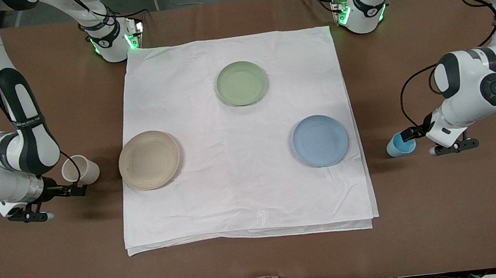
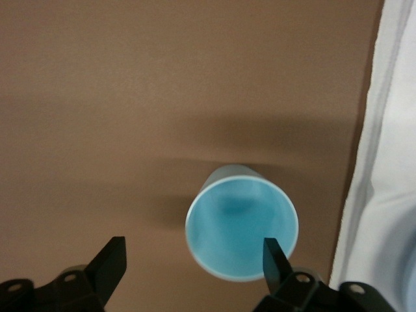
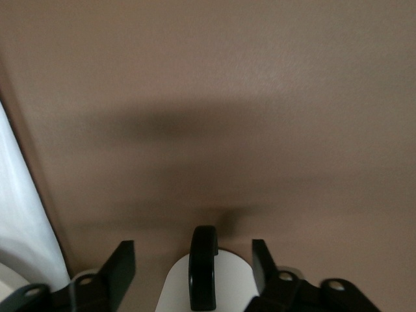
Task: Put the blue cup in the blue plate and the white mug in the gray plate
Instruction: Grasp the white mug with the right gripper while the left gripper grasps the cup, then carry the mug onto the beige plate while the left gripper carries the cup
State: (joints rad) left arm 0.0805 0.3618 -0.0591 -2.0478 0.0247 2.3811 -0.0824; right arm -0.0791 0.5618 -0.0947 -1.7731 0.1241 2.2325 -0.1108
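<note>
Resting on smooth table, tapered blue cup (image 1: 399, 144), round speckled gray plate (image 1: 149, 159)

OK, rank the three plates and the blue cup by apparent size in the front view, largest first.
1. Gray plate, slightly the largest.
2. Blue plate and green plate: too alike to rank, and the green one lies farther from the camera.
3. Blue cup, far smaller.

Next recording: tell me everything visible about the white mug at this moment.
The white mug is cream-white, tapered and matte, with a black loop handle. It stands on the bare brown table toward the right arm's end, beside the gray plate but apart from it and off the white cloth. The right gripper has its open jaws on either side of the handle, without clamping it.
</note>
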